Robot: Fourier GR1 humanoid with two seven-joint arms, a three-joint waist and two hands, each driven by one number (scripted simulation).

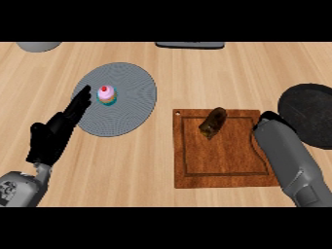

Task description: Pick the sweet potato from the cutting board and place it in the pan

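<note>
A brown sweet potato (213,122) lies near the far edge of the wooden cutting board (219,168). To the board's right stands the dark round pan (319,116). My right forearm comes in over the board's right edge, and only a small black part of the right hand (267,116) shows at its tip. It is to the right of the sweet potato, between it and the pan. The forearm hides the rest of that hand. My left hand (53,133) rests open at the left, fingers up, holding nothing.
A grey plate (129,114) with a pink cupcake (106,95) lies left of the board, right beside my left hand. A grey round object (39,46) and a dark flat object (190,44) sit at the counter's far edge.
</note>
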